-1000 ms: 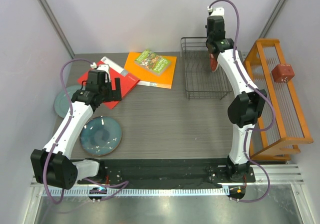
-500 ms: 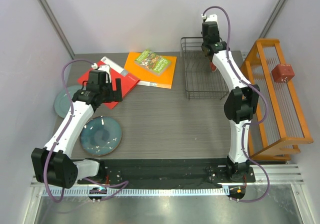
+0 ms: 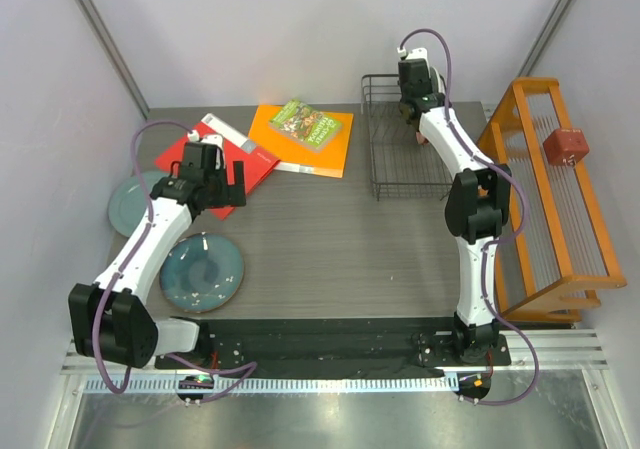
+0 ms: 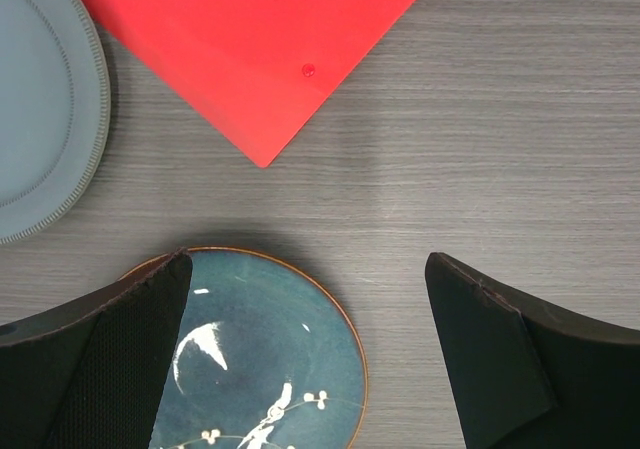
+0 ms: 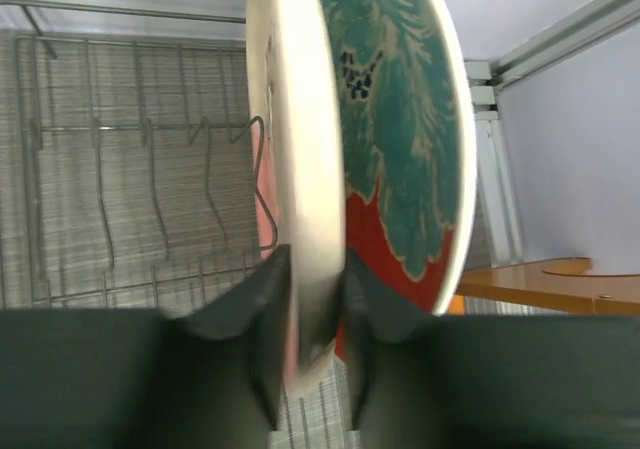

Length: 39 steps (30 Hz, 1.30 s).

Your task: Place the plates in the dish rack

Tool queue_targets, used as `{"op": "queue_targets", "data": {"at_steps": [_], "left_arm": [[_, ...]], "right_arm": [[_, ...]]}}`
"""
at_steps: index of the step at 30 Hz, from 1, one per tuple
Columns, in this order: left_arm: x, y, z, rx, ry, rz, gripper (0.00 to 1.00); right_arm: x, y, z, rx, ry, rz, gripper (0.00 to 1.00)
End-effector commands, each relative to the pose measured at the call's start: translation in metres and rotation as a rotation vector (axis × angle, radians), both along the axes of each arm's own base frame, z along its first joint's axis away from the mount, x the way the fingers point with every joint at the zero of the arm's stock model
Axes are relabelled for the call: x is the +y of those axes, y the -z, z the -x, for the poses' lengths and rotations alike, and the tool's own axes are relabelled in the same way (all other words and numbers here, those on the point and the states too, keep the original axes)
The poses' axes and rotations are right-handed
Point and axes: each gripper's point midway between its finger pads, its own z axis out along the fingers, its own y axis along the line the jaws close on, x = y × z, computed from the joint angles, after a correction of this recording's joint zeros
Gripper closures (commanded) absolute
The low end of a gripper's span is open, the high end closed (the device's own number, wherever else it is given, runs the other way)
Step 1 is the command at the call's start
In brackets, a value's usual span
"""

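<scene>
Black wire dish rack (image 3: 395,164) has the cream plate (image 5: 300,119) held up on edge right over it, rim pinched by the right end effector (image 5: 315,269). The red plate with the teal floral face (image 5: 400,149) sits tight against it, and honestly I can't tell if that one's in the pinch too. Well left of the rack, the left end effector (image 4: 308,264) hangs over the tabletop (image 4: 500,149), fingers spread wide. The dark teal plate (image 4: 260,369) lies flat just under it. The grey-green plate (image 4: 40,99) lies flat further left of the rack, not touching the teal one.
</scene>
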Motion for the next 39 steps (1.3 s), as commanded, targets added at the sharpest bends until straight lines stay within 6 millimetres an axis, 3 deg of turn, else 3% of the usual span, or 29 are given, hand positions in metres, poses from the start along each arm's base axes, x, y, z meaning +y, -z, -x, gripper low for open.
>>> {"op": "queue_targets", "data": {"at_steps": [1, 2, 6, 8, 9, 10, 11, 13, 16, 17, 18, 20, 21, 23, 27, 34, 39], "left_arm": [[0.009, 0.003, 0.008, -0.01, -0.039, -0.016, 0.0], [0.012, 0.006, 0.01, -0.007, -0.046, -0.026, 0.01], [0.024, 0.015, 0.018, 0.025, -0.039, -0.104, 0.0], [0.029, 0.016, 0.019, 0.054, -0.009, -0.152, 0.01], [0.032, 0.015, 0.019, 0.071, 0.038, -0.195, 0.01], [0.032, 0.016, 0.02, 0.096, 0.078, -0.223, 0.01], [0.034, 0.016, 0.021, 0.104, 0.104, -0.235, 0.03], [0.031, 0.019, 0.026, 0.122, 0.226, -0.254, 0.06], [0.024, 0.021, 0.04, 0.145, 0.375, -0.256, 0.34], [0.022, 0.022, 0.046, 0.151, 0.403, -0.253, 0.59], [0.022, 0.025, 0.05, 0.162, 0.417, -0.255, 0.76], [0.02, 0.038, 0.062, 0.197, 0.475, -0.253, 1.0], [0.02, 0.042, 0.066, 0.211, 0.497, -0.255, 1.0], [0.018, 0.055, 0.075, 0.251, 0.566, -0.252, 1.0], [0.025, 0.094, 0.098, 0.4, 0.673, -0.284, 1.0], [0.03, 0.121, 0.105, 0.446, 0.77, -0.325, 1.0], [0.025, 0.135, 0.105, 0.549, 0.864, -0.291, 1.0]], "right_arm": [[-0.005, -0.056, -0.005, -0.167, 0.03, -0.031, 0.62], [-0.004, -0.057, -0.003, -0.163, 0.022, -0.035, 0.54], [0.005, -0.073, 0.009, -0.173, -0.012, -0.043, 0.41], [0.008, -0.091, 0.021, -0.192, -0.026, -0.042, 0.36], [0.014, -0.09, 0.026, -0.183, -0.041, -0.041, 0.34], [0.016, -0.111, 0.037, -0.213, -0.054, -0.042, 0.32], [0.018, -0.109, 0.044, -0.203, -0.061, -0.038, 0.27], [0.03, -0.122, 0.057, -0.222, -0.096, -0.048, 0.25], [0.047, -0.138, 0.081, -0.241, -0.163, -0.075, 0.26], [0.049, -0.144, 0.091, -0.248, -0.181, -0.087, 0.26], [0.055, -0.143, 0.096, -0.247, -0.2, -0.116, 0.26], [0.076, -0.128, 0.108, -0.196, -0.296, -0.169, 0.28], [0.081, -0.129, 0.116, -0.191, -0.319, -0.199, 0.29], [0.098, -0.107, 0.131, -0.114, -0.41, -0.252, 0.31], [0.118, -0.083, 0.159, -0.021, -0.498, -0.317, 0.32], [0.126, -0.056, 0.195, 0.065, -0.532, -0.37, 0.32], [0.121, -0.027, 0.215, 0.122, -0.518, -0.393, 0.32]]}}
